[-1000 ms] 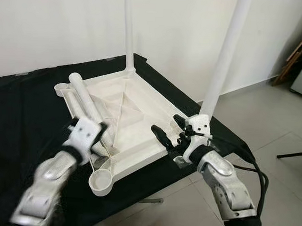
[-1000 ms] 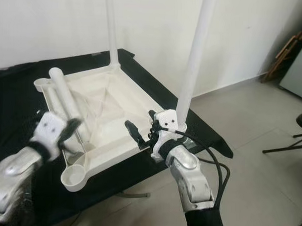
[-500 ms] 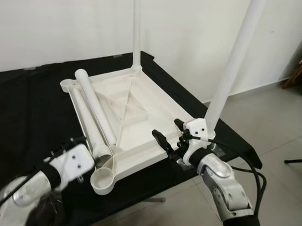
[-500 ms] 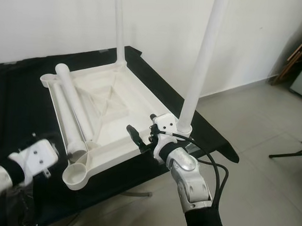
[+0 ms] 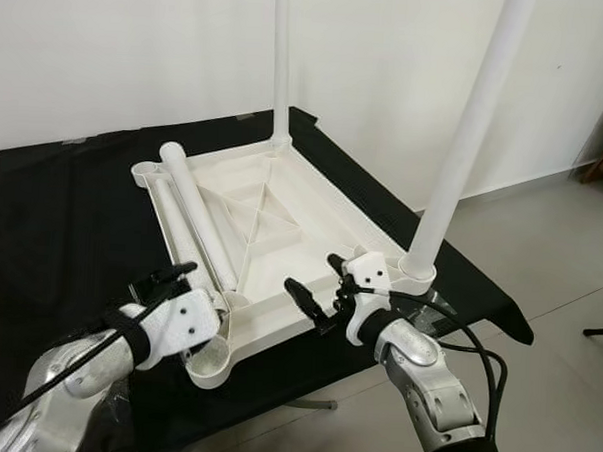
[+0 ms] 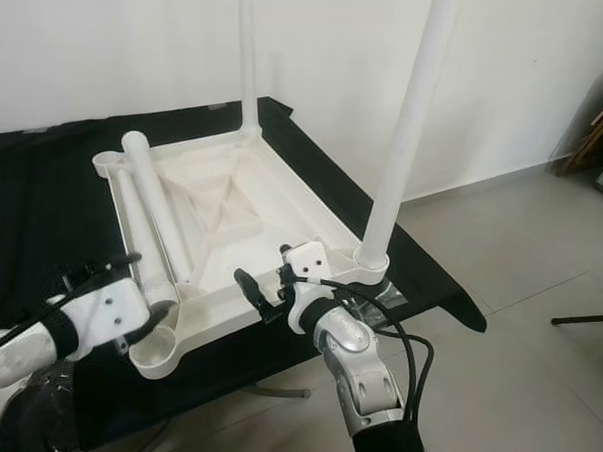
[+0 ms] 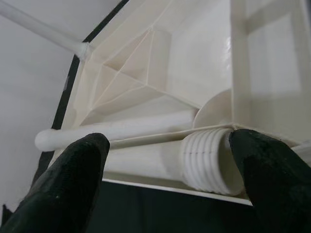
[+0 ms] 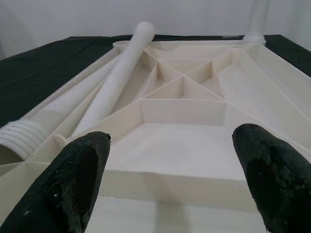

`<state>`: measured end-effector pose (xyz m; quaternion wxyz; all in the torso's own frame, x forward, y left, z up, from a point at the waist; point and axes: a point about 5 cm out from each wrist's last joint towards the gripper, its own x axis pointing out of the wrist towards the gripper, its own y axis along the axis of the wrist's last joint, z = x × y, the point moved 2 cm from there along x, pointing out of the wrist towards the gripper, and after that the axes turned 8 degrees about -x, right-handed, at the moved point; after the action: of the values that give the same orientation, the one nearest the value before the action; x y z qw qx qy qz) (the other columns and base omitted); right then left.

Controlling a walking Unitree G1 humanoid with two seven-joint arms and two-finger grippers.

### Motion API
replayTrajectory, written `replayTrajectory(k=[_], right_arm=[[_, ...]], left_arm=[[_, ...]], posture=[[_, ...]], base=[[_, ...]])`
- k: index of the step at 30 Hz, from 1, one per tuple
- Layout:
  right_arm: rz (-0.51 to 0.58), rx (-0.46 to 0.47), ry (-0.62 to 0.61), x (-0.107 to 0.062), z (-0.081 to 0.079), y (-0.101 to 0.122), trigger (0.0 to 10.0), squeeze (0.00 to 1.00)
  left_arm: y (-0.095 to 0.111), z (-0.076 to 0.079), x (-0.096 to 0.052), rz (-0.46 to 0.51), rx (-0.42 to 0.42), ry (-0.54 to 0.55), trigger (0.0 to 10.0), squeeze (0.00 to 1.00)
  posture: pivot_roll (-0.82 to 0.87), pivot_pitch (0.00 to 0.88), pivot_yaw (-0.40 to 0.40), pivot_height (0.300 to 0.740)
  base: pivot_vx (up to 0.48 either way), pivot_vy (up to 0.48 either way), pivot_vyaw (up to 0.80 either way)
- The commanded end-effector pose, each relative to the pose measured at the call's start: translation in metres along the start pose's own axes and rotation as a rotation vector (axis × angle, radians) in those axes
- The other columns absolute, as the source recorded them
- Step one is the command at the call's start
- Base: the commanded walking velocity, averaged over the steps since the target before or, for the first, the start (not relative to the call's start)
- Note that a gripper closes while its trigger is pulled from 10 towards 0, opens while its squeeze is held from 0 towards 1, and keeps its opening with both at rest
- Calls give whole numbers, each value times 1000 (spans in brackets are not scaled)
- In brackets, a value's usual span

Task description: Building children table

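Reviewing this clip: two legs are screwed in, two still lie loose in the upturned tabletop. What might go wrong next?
1. The left gripper, open, lines up on the threaded end of a loose leg; a second leg lies against it, so the jaws may catch both.
2. The empty corner socket sits over the black table; pressing there could shift the tabletop.
3. The right gripper sits near an upright leg and might knock it.

The upturned cream-white moulded plastic tabletop looks smooth with a slight sheen. A loose white plastic leg tube is smooth, its end ridged with screw threads. The black cloth cover beneath is matt. At three o'clock, pale floor tiles look smooth, faintly glossy.
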<state>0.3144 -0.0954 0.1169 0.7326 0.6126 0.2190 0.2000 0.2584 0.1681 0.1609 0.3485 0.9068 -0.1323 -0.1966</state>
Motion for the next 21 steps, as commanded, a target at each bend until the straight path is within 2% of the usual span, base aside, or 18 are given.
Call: replayTrajectory(k=[1, 10, 16, 21], right_arm=[[-4, -7, 6, -1, -4, -3, 10000, 0], [-8, -9, -12, -3, 0, -4, 10000, 0], [-7, -7, -13, -3, 0, -3, 10000, 0], [-4, 0, -11, -3, -2, -2, 10000, 0]], left_arm=[[-9, 5, 3, -57, 40, -25, 10000, 0], [-21, 16, 4, -127, 123, -98, 10000, 0], [-23, 15, 9, -145, 128, -65, 10000, 0], [-19, 11, 18, -145, 101, -25, 10000, 0]], posture=[[42, 0, 10, 740], [38, 0, 11, 740], [36, 0, 11, 740], [26, 0, 15, 740]], base=[[0, 0, 0], [0, 0, 0], [0, 0, 0], [0, 0, 0]])
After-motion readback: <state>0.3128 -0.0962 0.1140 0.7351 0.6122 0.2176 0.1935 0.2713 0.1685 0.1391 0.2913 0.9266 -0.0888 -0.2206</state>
